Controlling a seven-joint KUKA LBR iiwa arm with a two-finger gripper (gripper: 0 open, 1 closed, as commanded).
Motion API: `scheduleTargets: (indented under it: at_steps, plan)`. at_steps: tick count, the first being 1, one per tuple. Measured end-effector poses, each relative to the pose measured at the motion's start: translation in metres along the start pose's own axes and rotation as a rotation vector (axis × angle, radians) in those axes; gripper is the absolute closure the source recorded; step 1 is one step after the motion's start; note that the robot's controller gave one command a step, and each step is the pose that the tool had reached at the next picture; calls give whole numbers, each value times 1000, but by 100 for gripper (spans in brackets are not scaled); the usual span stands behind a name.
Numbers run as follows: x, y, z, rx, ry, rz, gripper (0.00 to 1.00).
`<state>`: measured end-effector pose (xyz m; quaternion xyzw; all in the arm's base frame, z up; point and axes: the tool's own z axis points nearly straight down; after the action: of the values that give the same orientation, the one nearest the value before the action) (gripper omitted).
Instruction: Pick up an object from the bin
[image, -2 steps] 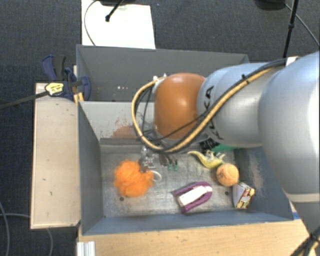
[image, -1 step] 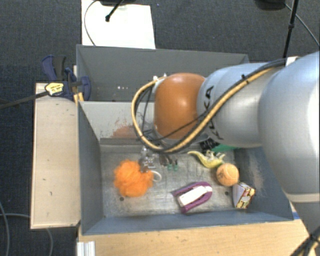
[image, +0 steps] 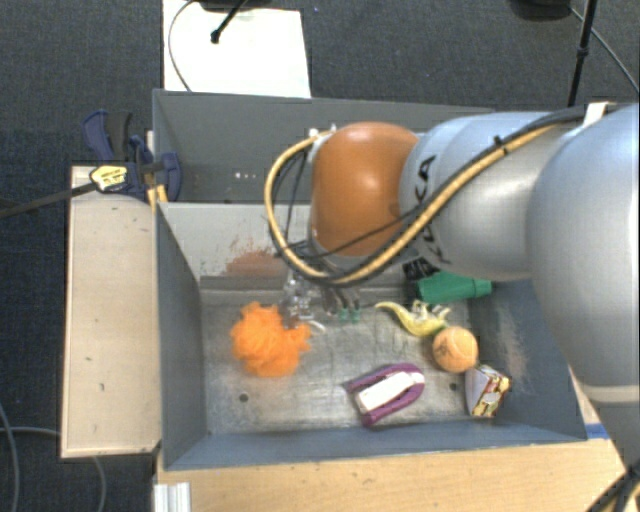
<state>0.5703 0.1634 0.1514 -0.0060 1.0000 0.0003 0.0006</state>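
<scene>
My gripper (image: 300, 308) reaches down under the orange wrist cover to the middle of the bin floor, its metal tip right at the upper right edge of a fluffy orange ball (image: 268, 340). The ball lies left of centre on the floor. A small green piece (image: 350, 314) lies just right of the gripper. A purple and white oblong thing (image: 385, 391) rests nearer the front, below and right of the gripper.
On the right side of the bin lie a yellow curved toy (image: 418, 318), a green bottle-like thing (image: 453, 289), an orange-tan ball (image: 455, 350) and a small purple and yellow packet (image: 486, 391). The arm covers the bin's back right.
</scene>
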Motion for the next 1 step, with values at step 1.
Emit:
scheduleTargets:
  at_steps: [1]
  plan:
    - [-9, -19, -12, -1, -3, -26, 100]
